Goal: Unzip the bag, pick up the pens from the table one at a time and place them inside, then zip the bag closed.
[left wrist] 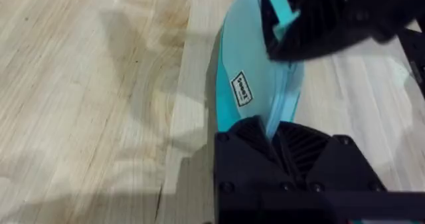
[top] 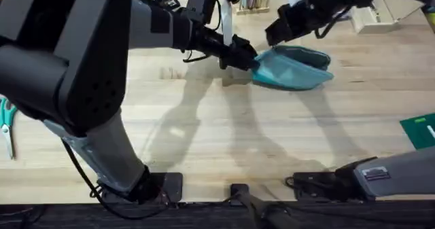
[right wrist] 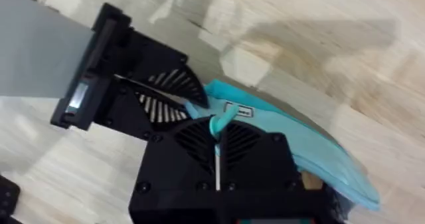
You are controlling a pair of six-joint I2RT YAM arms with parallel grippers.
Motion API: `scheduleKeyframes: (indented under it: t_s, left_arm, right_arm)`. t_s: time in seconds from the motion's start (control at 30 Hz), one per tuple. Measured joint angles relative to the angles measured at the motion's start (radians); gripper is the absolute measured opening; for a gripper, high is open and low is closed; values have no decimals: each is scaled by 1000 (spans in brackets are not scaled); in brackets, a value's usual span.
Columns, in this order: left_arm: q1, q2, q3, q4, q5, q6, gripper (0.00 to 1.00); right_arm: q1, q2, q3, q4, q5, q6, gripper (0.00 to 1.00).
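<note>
Teal fabric is bunched between my two grippers: the bag (top: 293,68) lies on the table (top: 224,134), and everything I do now turns on it. My left gripper (top: 250,60) is clamped on the bag's near end, its fingers (left wrist: 249,134) closed over the seam just beside the small white label (left wrist: 242,89). My right gripper (right wrist: 217,132) sits over the same end, pinched tight on the pull tab (right wrist: 221,120), which stands up as a thin teal strip from between its fingers. So both tools are gripping, one as an anchor and one as the puller.

Judging by the task, this is a zipper stroke, though I cannot tell from here which way the slider needs to go or whether the mouth is open. To do it well, I should keep the left grip firm and low against the table so the fabric stays taut, and draw the tab straight along the zipper line rather than upward. Lifting would fold the soft pouch and jam the slider. A slow, even pull suits this.
</note>
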Motion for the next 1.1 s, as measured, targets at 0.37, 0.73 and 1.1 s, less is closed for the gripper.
scheduleKeyframes:
  t_s: [0.37, 0.73, 1.1]
  left_arm:
    - [-2, 0, 0, -1, 1, 0, 45]
    - [-15, 0, 2, 1, 6, -2, 45]
    - [-20, 0, 2, -51, 7, -3, 45]
  right_arm:
    - [-98, -1, -3, -47, -35, -6, 34]
    - [-219, -1, -4, -71, -4, -50, 34]
    - [-449, -1, -6, -78, 36, -71, 34]
